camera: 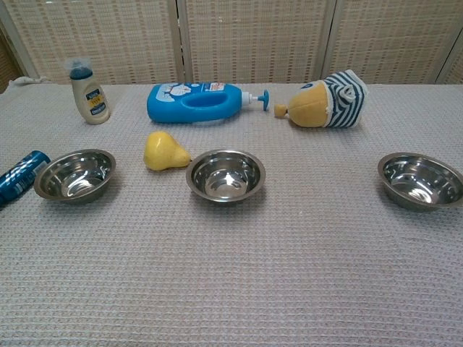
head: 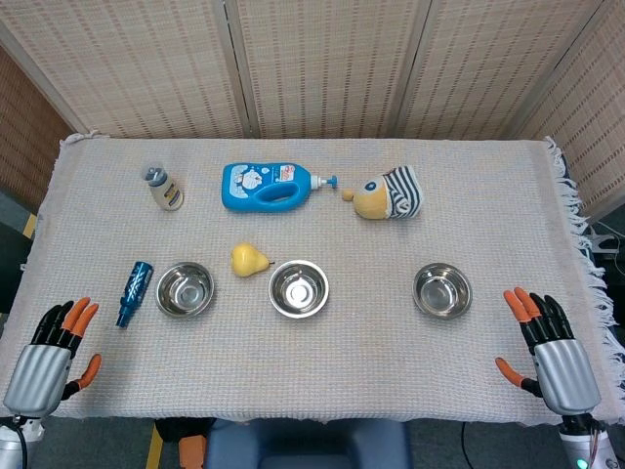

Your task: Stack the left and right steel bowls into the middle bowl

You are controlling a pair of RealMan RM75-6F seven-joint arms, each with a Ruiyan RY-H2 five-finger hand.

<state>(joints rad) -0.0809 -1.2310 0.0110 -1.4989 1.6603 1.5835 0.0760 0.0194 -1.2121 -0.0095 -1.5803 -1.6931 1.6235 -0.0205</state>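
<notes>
head: high, looking down | chest: low, near, level | shared: table

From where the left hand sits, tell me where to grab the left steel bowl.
Probably pinch the rim of the left steel bowl on its near-left edge, coming from above with the left hand. It sits upright and empty, so the rim is exposed; the blue tube crowds its left side, the pear its far right.

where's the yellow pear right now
In both views the yellow pear lies on the cloth left of centre, between the left steel bowl and the middle steel bowl, just behind them.
</notes>
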